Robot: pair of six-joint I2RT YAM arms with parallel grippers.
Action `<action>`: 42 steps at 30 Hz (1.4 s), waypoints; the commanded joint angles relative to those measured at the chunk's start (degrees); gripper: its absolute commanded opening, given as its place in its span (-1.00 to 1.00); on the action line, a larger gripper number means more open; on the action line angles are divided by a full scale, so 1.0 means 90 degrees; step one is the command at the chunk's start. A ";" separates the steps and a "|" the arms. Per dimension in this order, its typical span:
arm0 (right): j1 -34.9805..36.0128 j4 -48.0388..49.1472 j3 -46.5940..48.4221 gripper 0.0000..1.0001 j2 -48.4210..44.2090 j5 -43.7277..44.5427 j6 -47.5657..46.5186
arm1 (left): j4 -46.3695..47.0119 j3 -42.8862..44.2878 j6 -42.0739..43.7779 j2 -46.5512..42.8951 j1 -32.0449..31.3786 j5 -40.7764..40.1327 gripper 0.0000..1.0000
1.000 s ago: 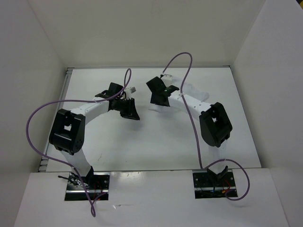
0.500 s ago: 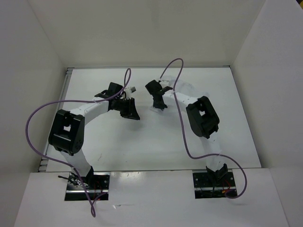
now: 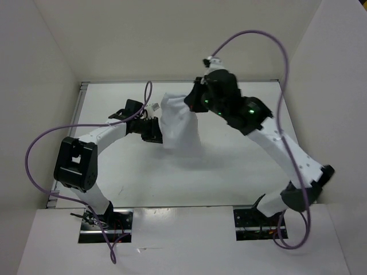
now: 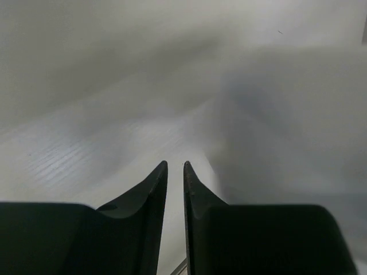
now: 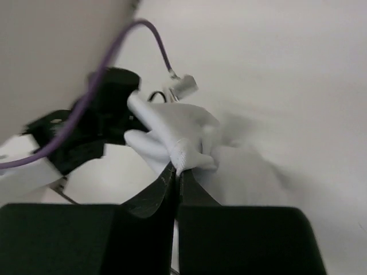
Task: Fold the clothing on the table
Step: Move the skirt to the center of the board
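The right gripper (image 3: 191, 106) is clenched on the top of the clothing (image 3: 179, 127), which hangs above the bench (image 3: 229, 169) toward 12 o'clock. The left gripper (image 3: 153, 132) sits at the clothing's 9 o'clock edge, and I cannot tell whether it is grasping.

One garment (image 3: 179, 123), one table (image 3: 229, 175), two arms (image 3: 103, 133) (image 3: 281, 149) (one purple cable (image 3: 252, 31) each).

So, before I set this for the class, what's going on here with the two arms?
A white garment is being handled over a white table. The right claw is shut on a bunched edge of the garment and holds it up, so the cloth hangs down toward the table. The left claw sits low against the garment's left side, jaws nearly together. Whether it grips the cloth is unclear.
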 commanded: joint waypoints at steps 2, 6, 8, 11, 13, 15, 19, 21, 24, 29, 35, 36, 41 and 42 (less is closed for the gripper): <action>-0.0504 -0.0346 -0.0048 -1.00 -0.0845 0.0054 -0.0106 | 0.0126 -0.0041 0.0149 -0.0162 0.0101 0.0078 -0.51; -0.1745 0.0356 -0.1296 -1.00 -0.0660 -0.0316 0.0254 | 0.0057 0.0017 0.0149 -0.0162 0.0102 0.0078 -0.51; -0.2379 0.0601 -0.1939 -0.79 -0.0300 -0.0298 0.0508 | -0.0001 0.0017 0.0207 -0.0220 0.0161 0.0020 -0.51; -0.2985 0.0748 -0.2304 -0.39 0.0508 -0.0133 0.0577 | -0.0001 0.0017 0.0208 -0.0298 0.0229 0.0019 -0.51; -0.3114 0.0748 -0.2383 -0.16 0.0940 0.0209 0.0577 | -0.0001 -0.0041 0.0208 -0.0367 0.0288 0.0019 -0.49; -0.3115 0.0563 -0.2256 -0.05 0.1322 0.0841 0.0636 | -0.0001 -0.0041 0.0208 -0.0367 0.0288 0.0019 -0.49; -0.2336 0.0641 -0.2090 0.14 0.1138 0.1498 0.0256 | -0.0001 -0.0041 0.0149 -0.0367 0.0288 0.0019 -0.49; -0.2256 0.0514 -0.1934 0.17 0.1196 0.1499 0.0042 | -0.0001 -0.0041 0.0149 -0.0367 0.0288 0.0019 -0.47; -0.2168 0.0514 -0.1865 0.17 0.1459 0.1499 -0.0602 | -0.0001 -0.0041 0.0149 -0.0308 0.0288 0.0078 -0.44; -0.1982 0.0660 -0.1339 0.14 0.2015 0.1499 -0.1823 | 0.0125 -0.0041 0.0149 -0.0250 0.0288 0.0146 -0.44; -0.1924 0.0602 -0.0771 0.08 0.2798 0.1890 -0.2712 | 0.0126 -0.0041 0.0091 -0.0181 0.0288 0.0205 -0.44; -0.1924 0.0737 -0.0713 0.08 0.2875 0.1706 -0.2849 | 0.0126 -0.0041 0.0091 -0.0181 0.0288 0.0205 -0.44; -0.1924 0.0729 -0.0635 0.05 0.3294 0.1246 -0.3367 | 0.0057 -0.0041 0.0091 -0.0181 0.0288 0.0205 -0.44; -0.1924 0.0729 -0.0635 0.02 0.3363 0.1246 -0.3426 | 0.0057 -0.0041 0.0091 -0.0181 0.0288 0.0205 -0.44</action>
